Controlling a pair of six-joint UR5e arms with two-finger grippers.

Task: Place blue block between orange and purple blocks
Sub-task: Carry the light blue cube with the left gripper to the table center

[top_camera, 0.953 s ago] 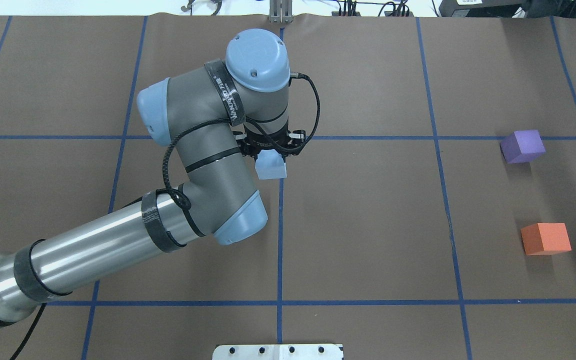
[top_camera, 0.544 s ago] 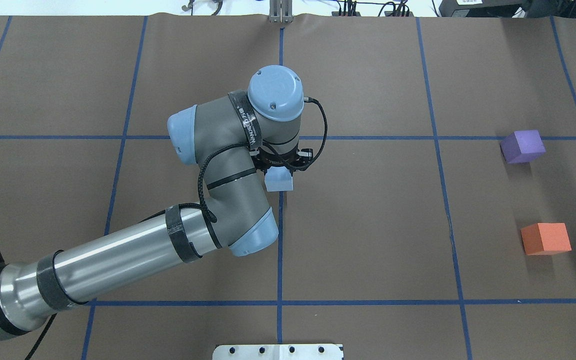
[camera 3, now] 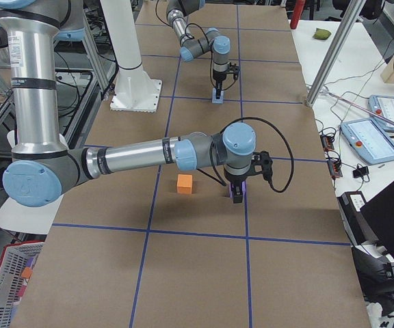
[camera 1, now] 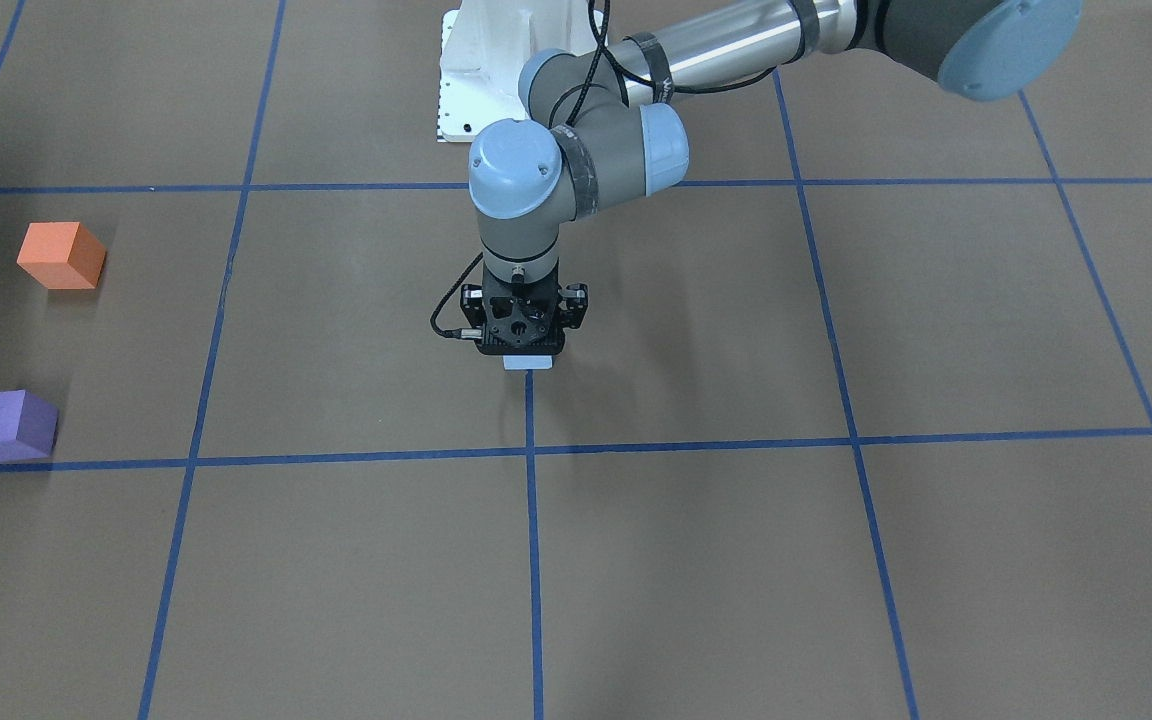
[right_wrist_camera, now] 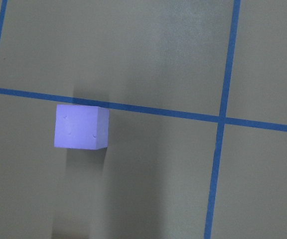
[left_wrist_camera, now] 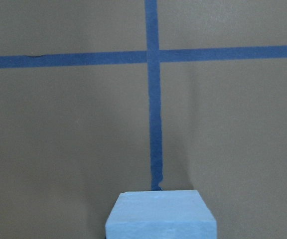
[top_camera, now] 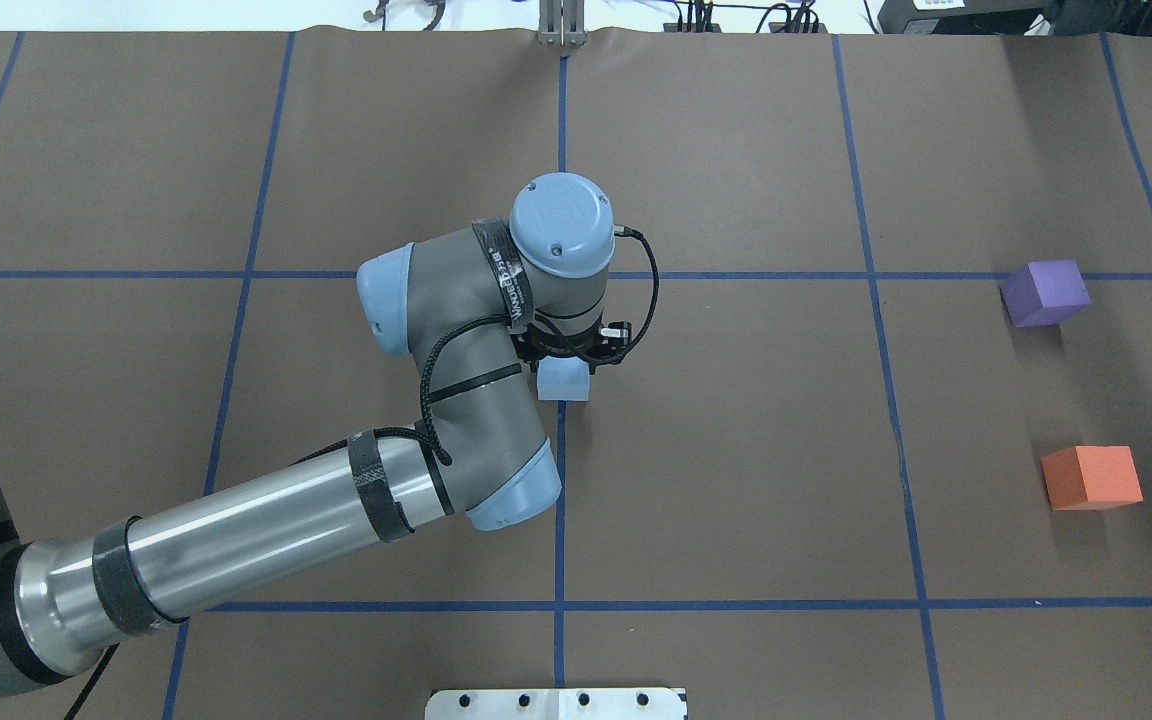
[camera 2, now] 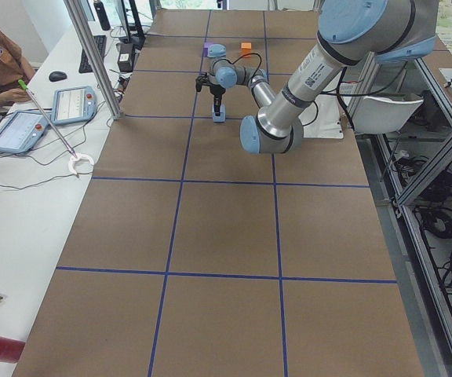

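our left gripper (top_camera: 566, 364) is letting go of the blue block (top_camera: 563, 383) above a tape line (top_camera: 559, 480), well apart from the orange block (top_camera: 1091, 477) and purple block (top_camera: 1044, 292); how the right gripper (camera 3: 237, 193) stands we cannot tell.

Overhead exterior camera: mounted high behind the robot, facing forward and down. The brown paper-covered table with blue tape grid (top_camera: 736, 450) fills the frame.

Front-facing camera: mounted across the table, facing the robot and looking steeply down. The white metal base plate (camera 1: 466, 80) sits at top centre.

Both views share the light blue foam block (top_camera: 563, 381) near frame centre, the purple foam cube (top_camera: 1044, 292) and the orange foam cube (top_camera: 1091, 477). The two cubes lie at the right edge overhead and the left edge front-facing.

Side cameras: distant, looking along the table from opposite ends.

Left wrist camera: close to the table, the block at bottom centre.

Right wrist camera: looks down on the purple cube, left of centre.
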